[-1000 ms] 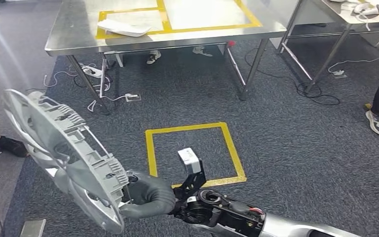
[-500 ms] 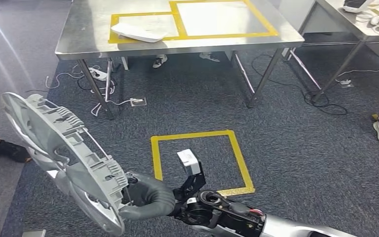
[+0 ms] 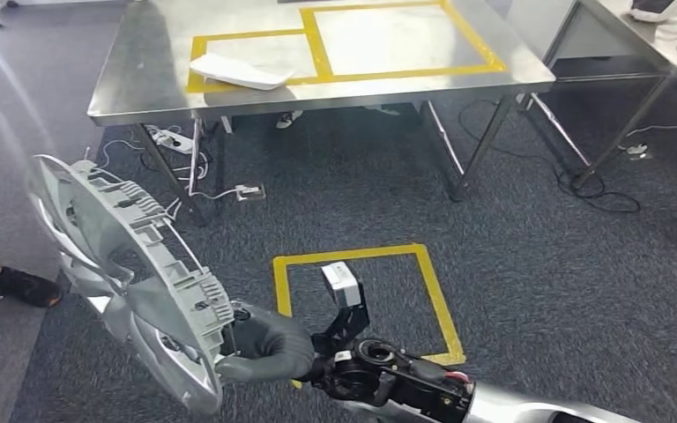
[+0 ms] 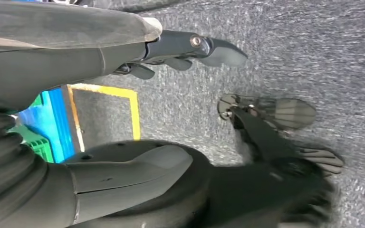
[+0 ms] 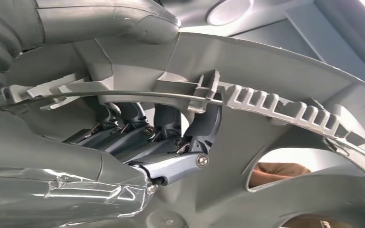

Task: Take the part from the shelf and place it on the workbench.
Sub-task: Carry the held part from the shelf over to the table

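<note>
The part is a large grey plastic wheel cover (image 3: 115, 264), held on edge at the lower left of the head view. My right hand (image 3: 269, 348) grips it at its lower rim, the arm coming in from the lower right. In the right wrist view the dark fingers (image 5: 180, 142) hook behind the ribbed rim of the wheel cover (image 5: 266, 71). The steel workbench (image 3: 141, 53) stands ahead, with yellow tape rectangles on its top. My left hand (image 4: 76, 42) hangs over the carpet, fingers apart, holding nothing.
A white moulded piece (image 3: 234, 70) lies in the workbench's left taped box. A yellow tape square (image 3: 432, 291) marks the carpet before me. Cables and a power strip (image 3: 176, 141) lie under the bench. A second table (image 3: 608, 35) stands right. A person's shoe (image 3: 22, 286) is at left.
The whole picture has shifted: my view has moved and the workbench sits lower and nearer. My right hand still holds the wheel cover the same way.
</note>
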Controlling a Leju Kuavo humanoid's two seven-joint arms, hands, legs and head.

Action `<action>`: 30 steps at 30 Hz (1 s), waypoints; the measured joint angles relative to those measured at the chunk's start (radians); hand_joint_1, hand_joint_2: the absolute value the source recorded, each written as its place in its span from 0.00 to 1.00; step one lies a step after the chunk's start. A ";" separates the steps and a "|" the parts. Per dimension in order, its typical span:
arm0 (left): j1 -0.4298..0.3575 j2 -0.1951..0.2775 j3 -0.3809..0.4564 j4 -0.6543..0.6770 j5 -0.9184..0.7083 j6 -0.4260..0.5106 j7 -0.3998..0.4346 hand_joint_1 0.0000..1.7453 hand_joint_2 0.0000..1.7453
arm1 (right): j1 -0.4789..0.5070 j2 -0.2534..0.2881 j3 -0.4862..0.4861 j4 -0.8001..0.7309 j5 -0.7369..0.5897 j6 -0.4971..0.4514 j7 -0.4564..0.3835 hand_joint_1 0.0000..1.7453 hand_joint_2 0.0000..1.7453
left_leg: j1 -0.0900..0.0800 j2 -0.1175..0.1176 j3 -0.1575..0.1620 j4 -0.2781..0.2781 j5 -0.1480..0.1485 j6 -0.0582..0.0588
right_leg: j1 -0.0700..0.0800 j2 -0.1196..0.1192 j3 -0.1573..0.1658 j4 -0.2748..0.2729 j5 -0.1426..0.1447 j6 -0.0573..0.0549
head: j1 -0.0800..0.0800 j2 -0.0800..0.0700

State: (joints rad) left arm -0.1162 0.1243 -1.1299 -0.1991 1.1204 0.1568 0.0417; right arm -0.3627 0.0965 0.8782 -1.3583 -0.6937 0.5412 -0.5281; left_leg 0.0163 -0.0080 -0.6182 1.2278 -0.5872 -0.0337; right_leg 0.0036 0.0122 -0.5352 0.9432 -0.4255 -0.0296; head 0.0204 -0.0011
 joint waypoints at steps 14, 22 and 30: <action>0.009 0.003 0.000 0.000 0.006 0.003 0.004 0.00 1.00 | 0.002 0.002 -0.001 0.008 -0.006 0.004 -0.001 0.99 1.00 | 0.004 0.010 0.039 -0.257 0.162 0.040 | -0.010 0.000 0.028 0.139 -0.146 0.060 | -0.009 0.000; 0.011 0.002 0.000 0.000 0.006 0.003 0.003 0.00 1.00 | 0.010 0.001 -0.001 0.013 -0.006 0.003 -0.002 0.99 1.00 | -0.011 0.012 0.145 -0.261 0.080 0.042 | 0.007 -0.008 -0.081 0.100 -0.027 0.024 | 0.020 0.000; 0.002 -0.001 0.000 0.000 0.006 0.003 0.001 0.00 1.00 | 0.005 0.003 -0.007 0.013 -0.009 0.003 -0.007 0.99 1.00 | -0.003 0.012 0.067 -0.087 0.053 0.004 | 0.009 0.000 -0.008 0.009 0.009 -0.006 | 0.011 0.000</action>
State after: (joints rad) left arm -0.1144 0.1232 -1.1296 -0.1991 1.1265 0.1602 0.0431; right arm -0.3578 0.0992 0.8712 -1.3454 -0.7031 0.5443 -0.5346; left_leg 0.0130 0.0042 -0.5512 1.1412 -0.5342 -0.0297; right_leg 0.0131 0.0121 -0.5434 0.9520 -0.4165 -0.0352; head 0.0315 -0.0011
